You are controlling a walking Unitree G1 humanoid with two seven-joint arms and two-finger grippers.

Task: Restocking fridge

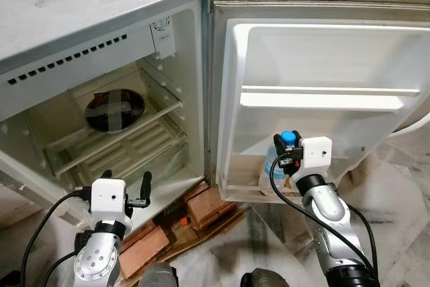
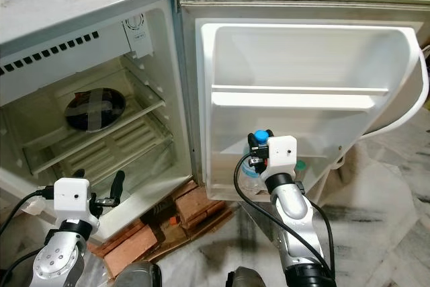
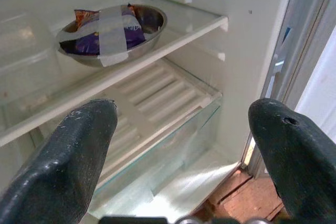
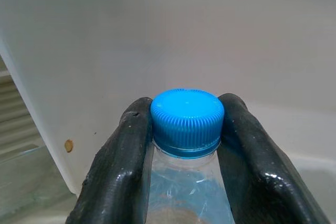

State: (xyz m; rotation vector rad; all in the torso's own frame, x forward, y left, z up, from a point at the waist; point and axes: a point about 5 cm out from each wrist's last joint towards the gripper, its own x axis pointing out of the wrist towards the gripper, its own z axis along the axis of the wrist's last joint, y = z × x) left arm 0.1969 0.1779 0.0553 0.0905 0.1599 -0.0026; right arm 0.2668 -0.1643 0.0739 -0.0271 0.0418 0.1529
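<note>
Water bottle (image 1: pixel 276 166): clear plastic w/ blue cap (image 4: pixel 187 115), upright in bottom door shelf (image 1: pixel 236 191) of open fridge door (image 1: pixel 322 65), at 4 o'clock in the head view.
Right end effector (image 4: pixel 185 124): fingers (image 4: pixel 122 150) clamped on bottle neck, touching cap both sides.
Left end effector (image 1: pixel 126 185): spread wide, holding nothing, in front of fridge interior at 7 o'clock.
Fridge (image 1: pixel 101 99): steel bowl (image 3: pixel 113 34) w/ taped snack packet on glass shelf (image 3: pixel 173 35), at 9 o'clock; crisper cover below.
Under fridge: bricks (image 1: pixel 201 210).
</note>
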